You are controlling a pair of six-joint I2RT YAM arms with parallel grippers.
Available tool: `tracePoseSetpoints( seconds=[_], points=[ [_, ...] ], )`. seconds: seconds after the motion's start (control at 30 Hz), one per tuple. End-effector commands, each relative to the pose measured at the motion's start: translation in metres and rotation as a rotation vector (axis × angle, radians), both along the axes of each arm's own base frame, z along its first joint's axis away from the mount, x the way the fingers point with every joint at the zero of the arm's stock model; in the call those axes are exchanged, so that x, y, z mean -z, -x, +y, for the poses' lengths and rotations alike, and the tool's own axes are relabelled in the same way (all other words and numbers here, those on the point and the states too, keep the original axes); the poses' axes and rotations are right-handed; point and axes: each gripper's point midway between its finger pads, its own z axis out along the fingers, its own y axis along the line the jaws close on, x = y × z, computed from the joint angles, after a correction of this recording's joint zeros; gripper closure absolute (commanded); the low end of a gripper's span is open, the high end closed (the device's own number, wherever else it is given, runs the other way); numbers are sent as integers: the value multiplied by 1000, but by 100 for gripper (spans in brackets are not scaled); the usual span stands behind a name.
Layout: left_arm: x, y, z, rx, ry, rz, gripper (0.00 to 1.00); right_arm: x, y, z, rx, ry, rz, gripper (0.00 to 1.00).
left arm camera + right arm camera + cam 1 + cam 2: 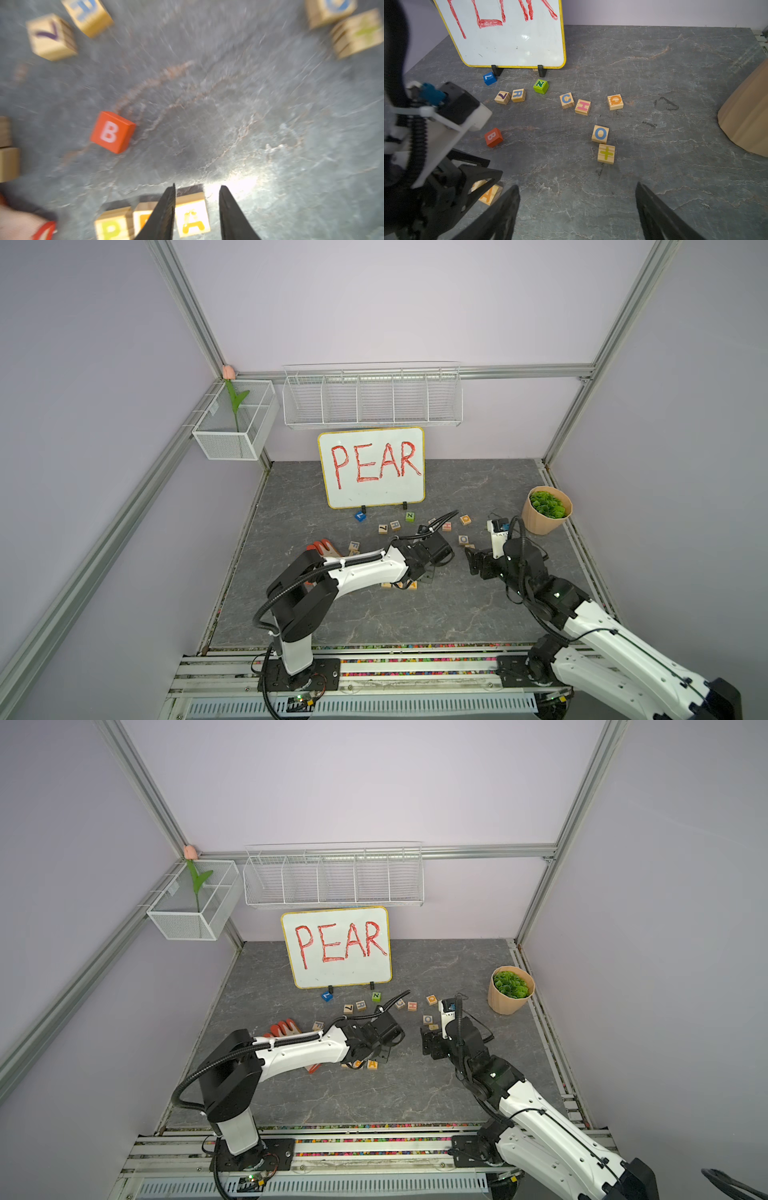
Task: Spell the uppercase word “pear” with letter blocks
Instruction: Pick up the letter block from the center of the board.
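The A block (pixel 192 216) is set on the table (pixel 654 62) at the end of a short row. It is just beside the E block (pixel 143 216), and that is just beside the P block (pixel 112 226). The orange letter on the E block is largely hidden by a finger (pixel 162 214). The row is laid on the robot's side of the table, well apart from the loose blocks. This is judged to keep the word readable in order and clear of them. The R block (pixel 518 95) is not yet placed. It is found near the whiteboard (pixel 371 466), just beside the V block (pixel 502 97).

The A block is straddled by the left gripper (pixel 198 187). The fingers are parted: one is at the block's side and a gap is seen at the other, so no clamp is applied. The step in hand is judged to be the seating of A in the row. The right gripper (pixel 577 186) is held spread wide over bare table with nothing between its fingers. It is judged to be idle.

"PEAR" is written in red on the whiteboard as the model. Elsewhere the following can be read:
- a white B on an orange-red cube (pixel 493 137)
- L on a blue cube (pixel 490 78)
- N on a green cube (pixel 540 86)
- C (pixel 566 100), H (pixel 582 107), Q (pixel 615 101), O (pixel 600 134) and a plus sign (pixel 606 153) on wooden blocks
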Motion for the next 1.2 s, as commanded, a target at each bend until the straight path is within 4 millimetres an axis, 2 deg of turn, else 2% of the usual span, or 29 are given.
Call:
tracePoseSetpoints(
  seconds=[0.0, 0.2, 0.4, 0.6, 0.8, 0.97, 1.17],
  points=[
    [-40, -28, 14, -41, 13, -94, 61, -15, -12, 2, 19, -1, -42, 11],
    [-53, -78, 35, -70, 43, -111, 60, -14, -29, 13, 21, 13, -24, 11],
    [-38, -119, 55, -55, -20, -80, 57, -11, -46, 24, 26, 34, -3, 11],
    [-33, -148, 43, 77, -13, -113, 45, -3, -59, 31, 25, 65, 27, 11],
    [-12, -183, 35, 101, 11, -71, 39, -1, -68, 34, 26, 90, 45, 11],
    [6, -194, 39, 97, 24, -30, 38, 0, -68, 29, 44, 101, 46, 11],
    [21, -191, 29, 145, 61, 8, 38, 2, -69, 28, 50, 97, 54, 11]
  ],
)
